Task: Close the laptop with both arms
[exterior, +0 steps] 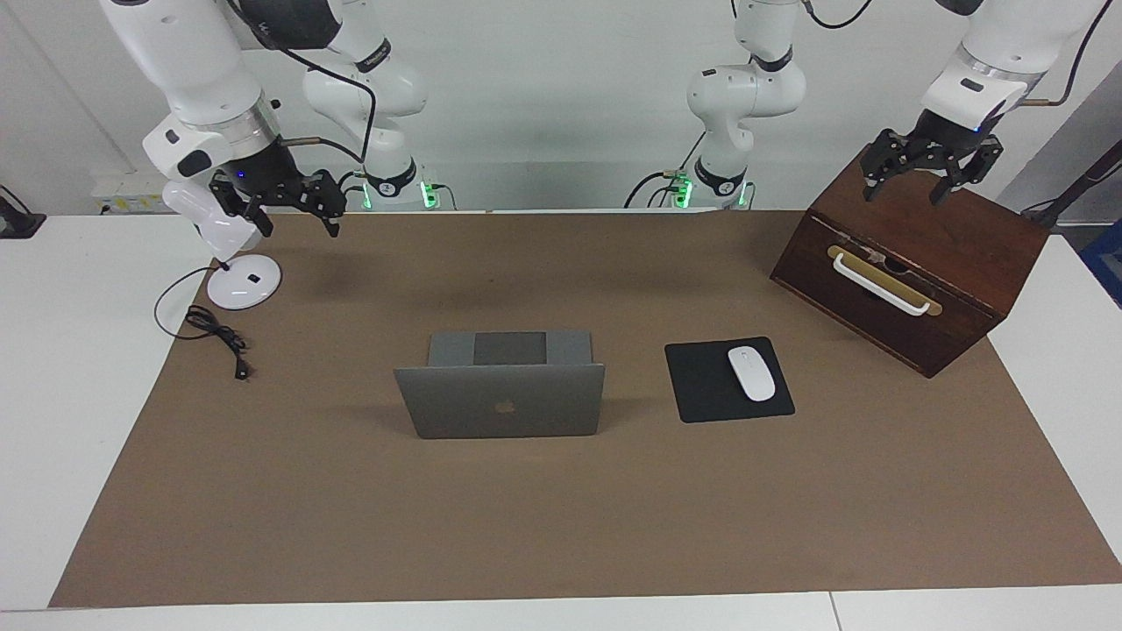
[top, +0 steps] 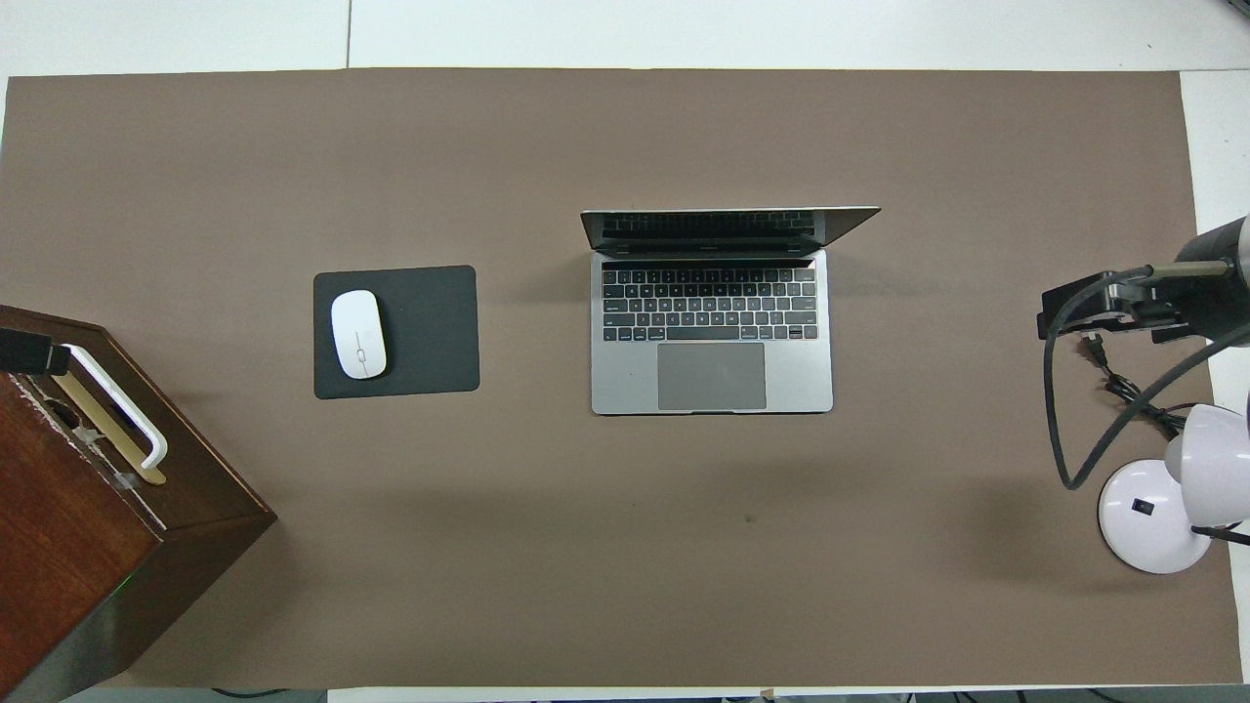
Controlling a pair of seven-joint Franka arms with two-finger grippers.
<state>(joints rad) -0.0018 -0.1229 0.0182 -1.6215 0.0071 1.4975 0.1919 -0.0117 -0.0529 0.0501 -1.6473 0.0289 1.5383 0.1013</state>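
Observation:
The silver-grey laptop (exterior: 500, 399) stands open in the middle of the brown mat, its lid upright with the apple logo turned away from the robots. Its keyboard (top: 710, 305) and trackpad face the robots. My left gripper (exterior: 907, 188) hangs open over the top of the wooden box, well away from the laptop; only a black corner of it (top: 29, 351) shows in the overhead view. At the right arm's end of the table, my right gripper (exterior: 285, 210) hangs open above the lamp, also away from the laptop. It holds nothing and shows in the overhead view (top: 1104, 308) too.
A black mouse pad (exterior: 701, 386) with a white mouse (exterior: 751, 373) lies beside the laptop toward the left arm's end. The dark wooden box (exterior: 964, 237) with a white handle stands nearer the robots there. A white lamp base (exterior: 244, 282) and black cable (exterior: 215, 337) sit at the right arm's end.

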